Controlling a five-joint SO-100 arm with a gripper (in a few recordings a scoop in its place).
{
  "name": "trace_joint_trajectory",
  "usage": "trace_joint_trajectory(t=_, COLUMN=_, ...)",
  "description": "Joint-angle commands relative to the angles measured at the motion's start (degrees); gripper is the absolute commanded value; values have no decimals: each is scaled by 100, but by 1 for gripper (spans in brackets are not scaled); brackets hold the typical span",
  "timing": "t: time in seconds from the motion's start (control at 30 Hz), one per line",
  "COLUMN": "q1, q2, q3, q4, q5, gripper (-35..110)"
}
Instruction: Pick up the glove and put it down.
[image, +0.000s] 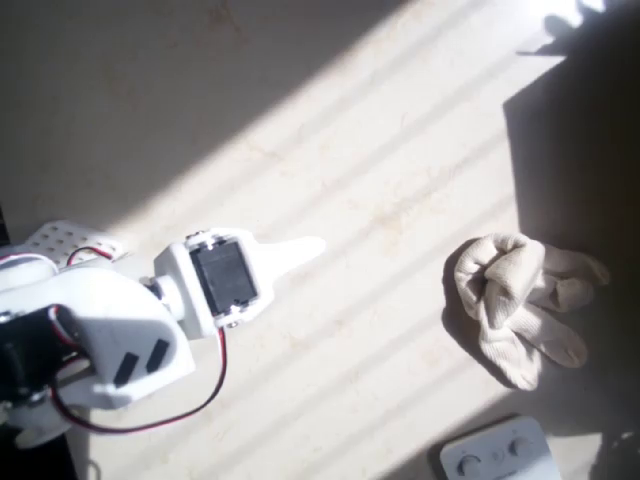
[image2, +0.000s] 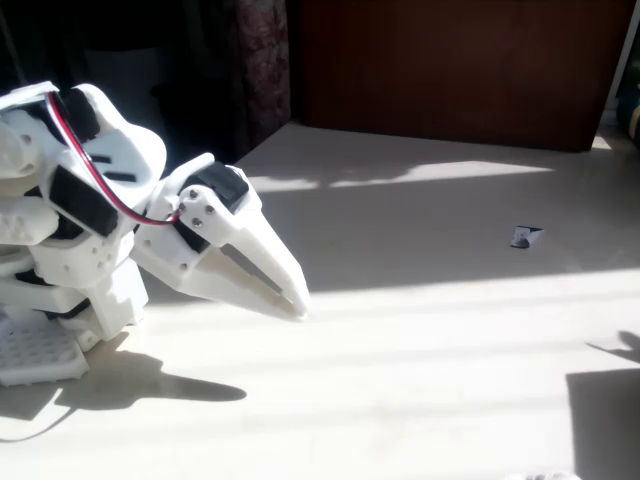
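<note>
While the lumpy cream knit glove lies crumpled, the white plastic jaws — pointed, tapered — sit closed, holding nothing.

The counter is a pale cream, faintly mottled surface crossed by slanting bands of sunlight and shadow. In the overhead view the glove lies bunched and folded directly on it, at the edge of a dark shadow. Below the glove, near the picture's bottom edge, sits a small white device with round knobs. In the fixed view a small card lies on the counter, well apart.
</note>
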Motion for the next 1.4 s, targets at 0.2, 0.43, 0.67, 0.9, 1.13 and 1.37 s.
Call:
trace_joint_trajectory(t=0.2, q1=79, q2=70, q3=290, q4=18, q5=26, gripper=1)
trace_joint_trajectory(t=0.43, q1=79, q2=70, q3=308, q4=53, q5=26, gripper=1)
trace_joint_trajectory(t=0.67, q1=79, q2=70, q3=220, q4=1081, q5=26, gripper=1)
trace_joint_trajectory(t=0.9, q1=79, q2=70, q3=132, q4=1213, q5=26, gripper=0)
trace_joint_trajectory(t=1.13, q1=79, q2=70, q3=132, q4=1213, q5=-35, gripper=0)
trace_joint_trajectory(t=1.37, q1=79, q2=70, q3=132, q4=1204, q5=-35, gripper=0)
